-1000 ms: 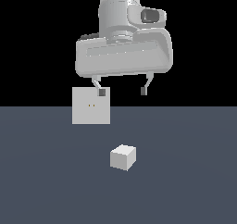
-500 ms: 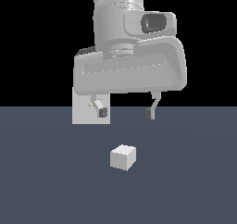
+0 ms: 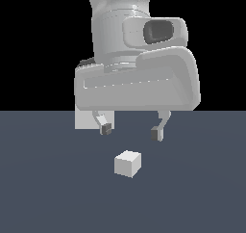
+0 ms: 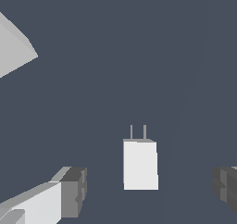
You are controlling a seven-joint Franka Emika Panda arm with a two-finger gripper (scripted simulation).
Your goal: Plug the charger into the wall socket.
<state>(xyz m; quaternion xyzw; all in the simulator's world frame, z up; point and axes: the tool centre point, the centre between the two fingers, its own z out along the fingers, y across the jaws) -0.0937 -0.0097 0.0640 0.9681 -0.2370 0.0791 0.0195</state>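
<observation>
The charger (image 3: 128, 163) is a small off-white cube lying on the dark floor. In the wrist view the charger (image 4: 140, 165) shows two thin prongs at one end. My gripper (image 3: 129, 131) is open and empty, hanging just above and slightly behind the charger, fingers spread wider than it. In the wrist view the gripper (image 4: 150, 190) has one dark fingertip on each side of the cube. The wall socket (image 3: 85, 120) is a light-grey upright plate, mostly hidden behind my hand in the exterior view; only a corner of it (image 4: 14, 49) shows in the wrist view. Its holes are hidden.
A dark blue-grey floor (image 3: 48, 188) spreads across the scene, with a black background above it. No other objects show.
My hand has come lower and closer to the camera, toward the charger. It now covers most of the wall socket. The charger has not moved.
</observation>
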